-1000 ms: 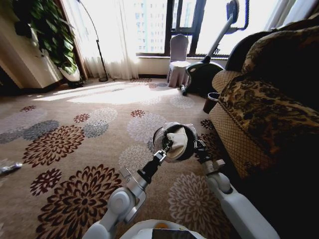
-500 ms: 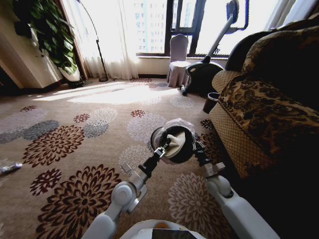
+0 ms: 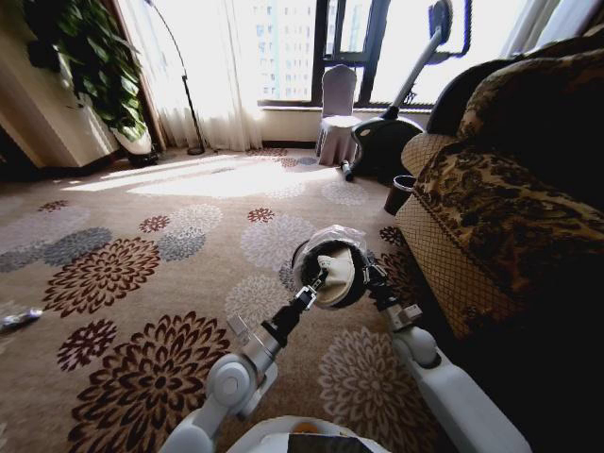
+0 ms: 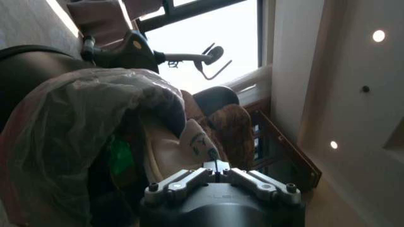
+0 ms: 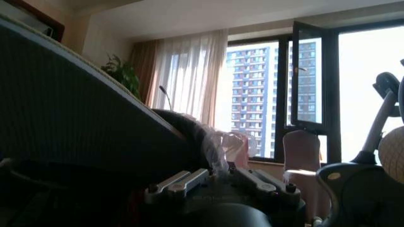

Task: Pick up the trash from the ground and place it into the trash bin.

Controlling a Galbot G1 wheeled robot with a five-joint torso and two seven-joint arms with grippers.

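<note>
Holding up, in the right gripper [image 3: 375,276], the small round black trash bin [image 3: 300,260] with its shiny clear plastic liner [image 4: 75,118], well off the flower-patterned carpet [image 3: 142,283] and just in front of the robot's chest. Clamping, by the look of the right wrist view, on the bin's rim with the jaws drawn in over wall and liner together, probably so that the liner cannot slip while the bin is being carried. Tilting the bin's mouth back toward the head camera, presumably to bring the opening to the other arm rather than making that arm reach down to the floor. Reaching into that mouth with the left gripper [image 3: 318,280], jaws closed and pinching a thin edge of the cream-white crumpled bag [image 3: 338,274]. Hanging the bag inside the rim, touching the bin's inner wall, so not yet letting go; judging this to be the moment of depositing one piece of trash. Showing, deeper in the bin in the left wrist view, a green wrapper [image 4: 118,156] already lying against the liner. Leaving a small clear plastic bottle [image 3: 17,320] on the carpet, well apart at the robot's far left, so judging the task to be only partly done. Standing close beside the brown leopard-patterned sofa [image 3: 500,217] on the right, with a dark cup-shaped pot [image 3: 398,193] on the floor at its far end, near the window.
</note>
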